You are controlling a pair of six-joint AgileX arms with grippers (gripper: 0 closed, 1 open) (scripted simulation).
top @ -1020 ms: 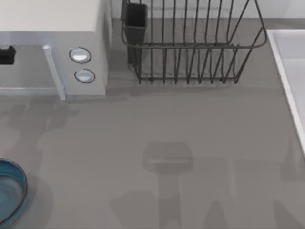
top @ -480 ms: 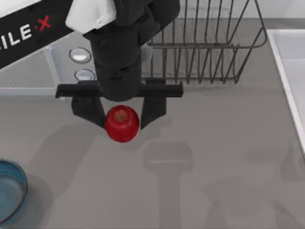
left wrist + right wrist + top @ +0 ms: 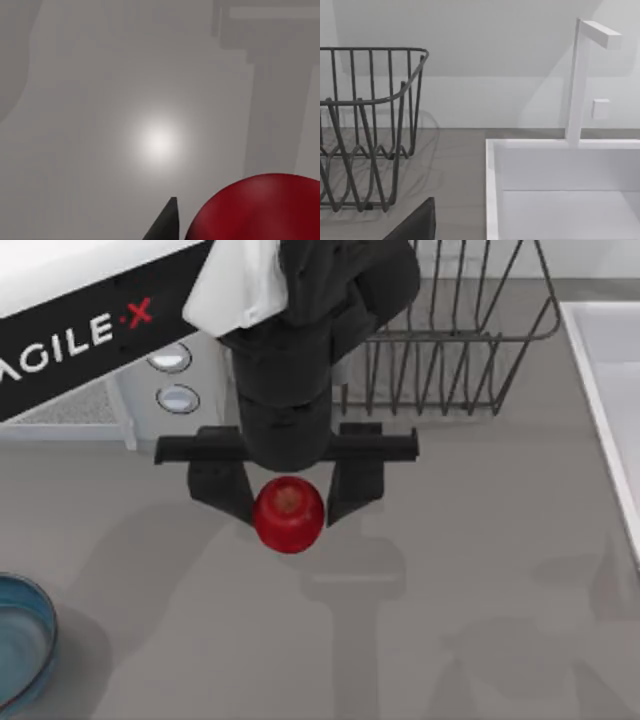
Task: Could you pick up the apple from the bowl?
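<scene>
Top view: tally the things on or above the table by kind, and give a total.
Apples: 1, the apple, held between the left gripper fingers.
Bowls: 1, the bowl, at the table's left edge.
Dish racks: 1, the wire rack.
Microwaves: 1, the microwave.
Sinks: 1, the sink.
Total: 5

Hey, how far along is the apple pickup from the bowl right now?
Done: the apple is out of the bowl, which sits at the table's left edge. In hand: the left gripper has its jaws shut on the apple, holding it over bare table mid-scene. Left: nothing obvious beyond keeping hold; the pickup looks essentially complete.
</scene>
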